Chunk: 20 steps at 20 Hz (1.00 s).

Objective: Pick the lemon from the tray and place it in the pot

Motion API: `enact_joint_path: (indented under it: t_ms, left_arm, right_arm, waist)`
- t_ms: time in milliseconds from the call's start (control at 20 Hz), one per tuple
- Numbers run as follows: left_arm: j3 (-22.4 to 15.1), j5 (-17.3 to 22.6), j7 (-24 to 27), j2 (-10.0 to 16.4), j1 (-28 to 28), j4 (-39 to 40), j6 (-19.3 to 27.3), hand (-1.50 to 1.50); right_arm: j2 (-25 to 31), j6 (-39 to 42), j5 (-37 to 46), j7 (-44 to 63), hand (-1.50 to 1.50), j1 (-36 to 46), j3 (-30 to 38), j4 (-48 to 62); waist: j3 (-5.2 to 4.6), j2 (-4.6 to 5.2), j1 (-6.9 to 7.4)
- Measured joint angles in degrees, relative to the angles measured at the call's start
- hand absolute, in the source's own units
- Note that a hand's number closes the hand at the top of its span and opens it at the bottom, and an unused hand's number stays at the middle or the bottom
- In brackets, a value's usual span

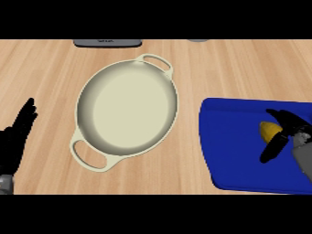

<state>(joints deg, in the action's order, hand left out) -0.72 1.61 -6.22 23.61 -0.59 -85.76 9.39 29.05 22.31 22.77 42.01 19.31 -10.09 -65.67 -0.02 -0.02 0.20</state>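
Lemon: it lay (pixel 269 130) on the blue tray (pixel 233 151), near the tray's middle, not yet in the pot.
Right hand: it was (pixel 294 128) over the tray, with fingers above the lemon and thumb below, still open round the fruit.
Left hand: it rested (pixel 8 144) open at the view's left edge, fingers up, well apart from the pot.
Pot: it sat (pixel 127 109) cream and bare on the counter (pixel 43 68), just left of the tray.
Done: the reach.
Left: grasping and lifting the lemon, carrying it leftward and releasing it into the pot.
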Motion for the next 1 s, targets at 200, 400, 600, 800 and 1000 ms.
enact_joint_path:
  t_ms: [200,400,600,800,1000]
  left_arm:
    - [1.21,-0.23,-1.06,-0.33,-1.02,-2.35,-1.07,0.00]
    - [2.08,-1.32,-0.91,-1.24,-1.35,-2.26,-1.84,0.00]
    - [2.43,-2.72,-1.91,-2.65,-2.24,-3.98,-2.55,0.00]
    - [4.11,-3.38,-1.17,-3.43,-1.79,-3.15,-4.20,0.00]
    - [3.63,-3.57,-1.04,-3.40,-0.82,-2.71,-4.92,0.00]
  right_arm:
    - [0.25,0.71,2.62,-4.88,1.50,-0.26,0.16,1.91]
    - [0.07,1.91,4.37,-6.07,1.50,-0.36,0.87,0.01]
    - [-1.16,2.64,6.11,-6.63,1.50,-0.60,2.14,-0.48]
    - [-2.11,3.29,8.13,-7.63,1.50,-1.04,3.52,-1.00]
    - [-13.90,0.37,12.02,-1.05,1.50,2.42,-4.97,-6.98]
  waist:
    - [-0.38,-0.29,0.01]
    - [-0.28,-0.22,-0.10]
    - [-0.22,-0.16,-0.06]
    - [-0.18,-0.15,-0.07]
    - [-0.21,-0.24,1.47]
